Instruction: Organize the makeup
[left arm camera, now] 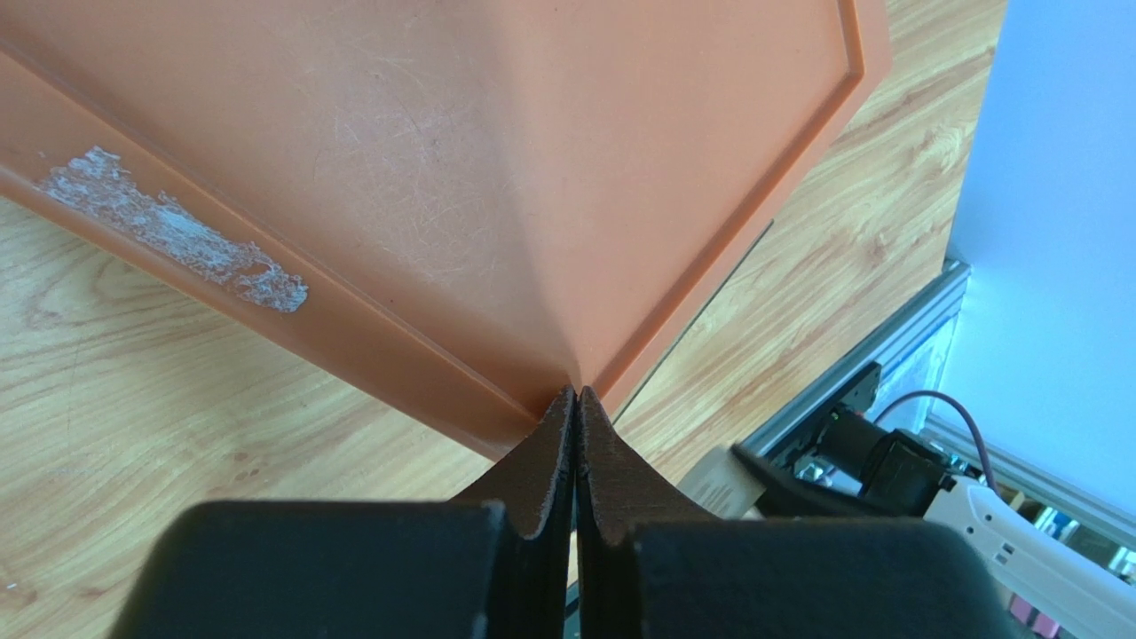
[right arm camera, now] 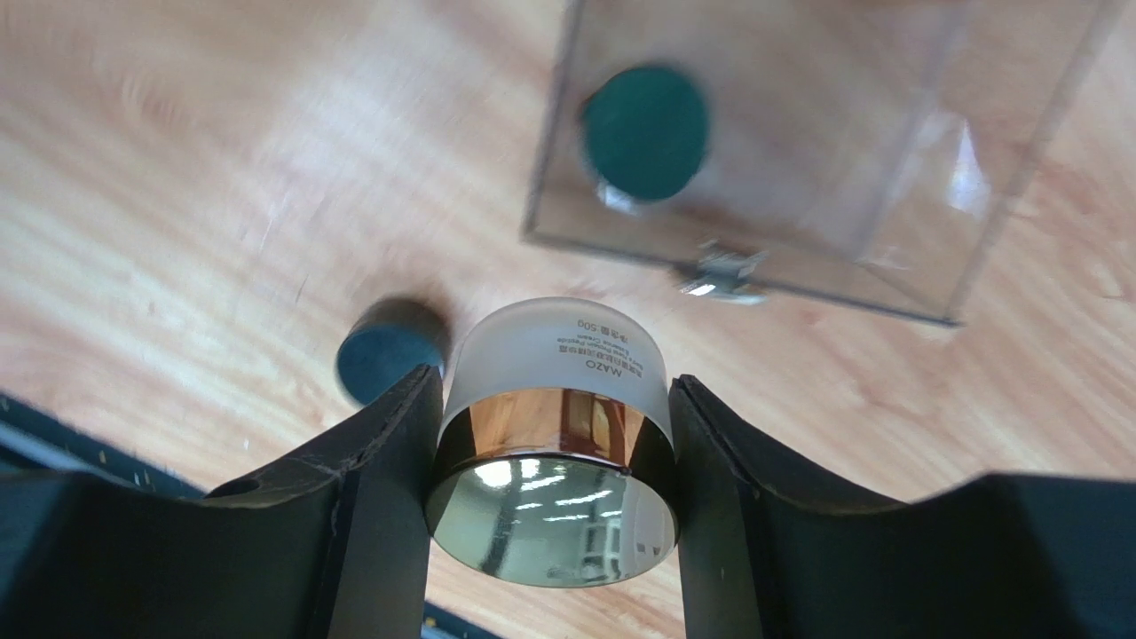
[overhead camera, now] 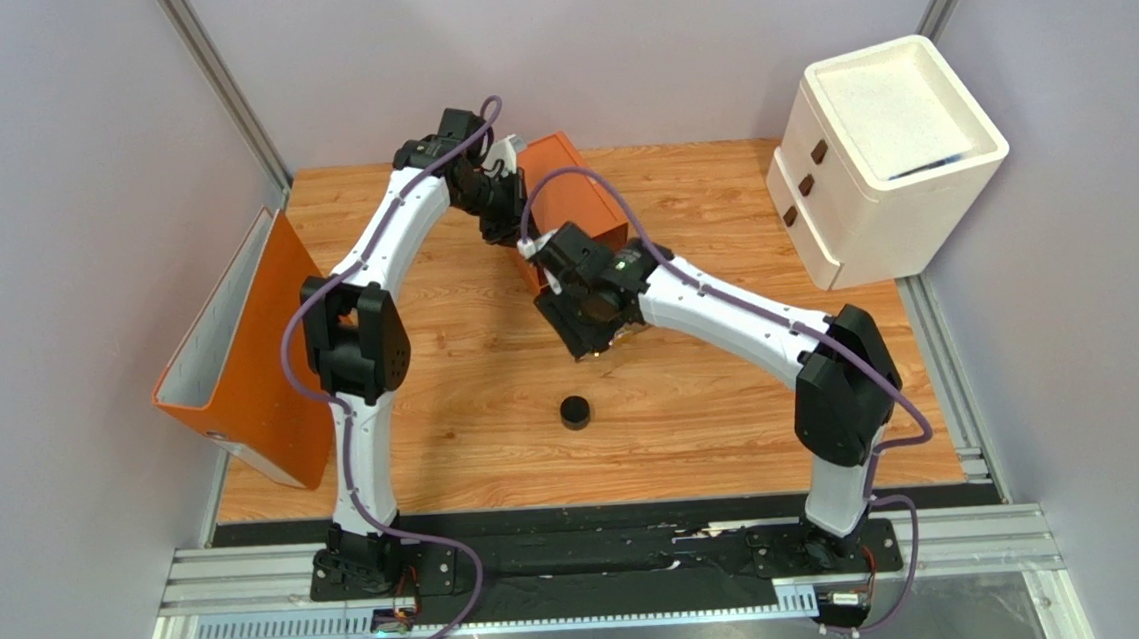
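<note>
Right wrist: gold-rimmed jar clamped inside right pincer.

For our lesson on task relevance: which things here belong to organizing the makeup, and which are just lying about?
Job in hand: frosted round jar with gold band, in the right end effector; dark-green disc in the clear plastic drawer; small black round pot.
Lying about: big white three-drawer cabinet; orange plastic tray leaning at the left.

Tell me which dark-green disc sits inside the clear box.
The far dark-green round disc, within the clear plastic box; the other disc lies outside on the wooden table.
</note>
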Motion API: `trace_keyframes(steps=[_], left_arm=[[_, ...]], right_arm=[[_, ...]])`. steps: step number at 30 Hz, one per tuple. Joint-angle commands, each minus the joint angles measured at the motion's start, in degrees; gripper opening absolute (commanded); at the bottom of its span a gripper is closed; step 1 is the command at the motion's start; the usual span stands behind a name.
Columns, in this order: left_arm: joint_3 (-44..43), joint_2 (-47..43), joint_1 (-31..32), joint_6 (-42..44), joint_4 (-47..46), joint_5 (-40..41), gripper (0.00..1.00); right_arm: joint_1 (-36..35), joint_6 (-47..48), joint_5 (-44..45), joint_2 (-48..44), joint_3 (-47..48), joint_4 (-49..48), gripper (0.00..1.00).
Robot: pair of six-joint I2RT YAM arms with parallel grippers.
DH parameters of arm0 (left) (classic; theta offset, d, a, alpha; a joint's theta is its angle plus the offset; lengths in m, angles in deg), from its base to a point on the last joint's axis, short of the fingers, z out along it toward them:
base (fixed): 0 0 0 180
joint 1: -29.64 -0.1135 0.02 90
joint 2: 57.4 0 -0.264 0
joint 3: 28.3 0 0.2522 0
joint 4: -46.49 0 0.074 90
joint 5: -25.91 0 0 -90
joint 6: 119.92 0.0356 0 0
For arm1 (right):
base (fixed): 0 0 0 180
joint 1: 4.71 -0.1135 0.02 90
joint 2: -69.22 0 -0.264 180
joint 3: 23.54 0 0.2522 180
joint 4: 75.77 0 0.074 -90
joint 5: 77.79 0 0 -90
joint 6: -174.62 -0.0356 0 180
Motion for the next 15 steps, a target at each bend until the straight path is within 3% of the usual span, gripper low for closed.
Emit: trace_keyframes(steps=[1,10,12,15], left_arm=[[2.92,2.63,-0.05,3.92,6.61,8.27,0.00],[2.48,2.98,-0.05,4.36,7.40,8.71,0.00],[2.22,3.16,-0.05,4.53,7.57,8.80,0.00],[1.61,3.51,-0.05,4.62,7.92,8.98,0.00]], right_arm=[[5.72,-0.53,1.64,2.77,7.05,-0.42,0.00],[11.09,-3.34,1.37,13.76,18.39,3.09,0.00],[11.26,-3.69,1.11,15.08,18.84,3.18,0.05],[11.26,-5.27,1.98,15.88,18.93,3.62,0.39]])
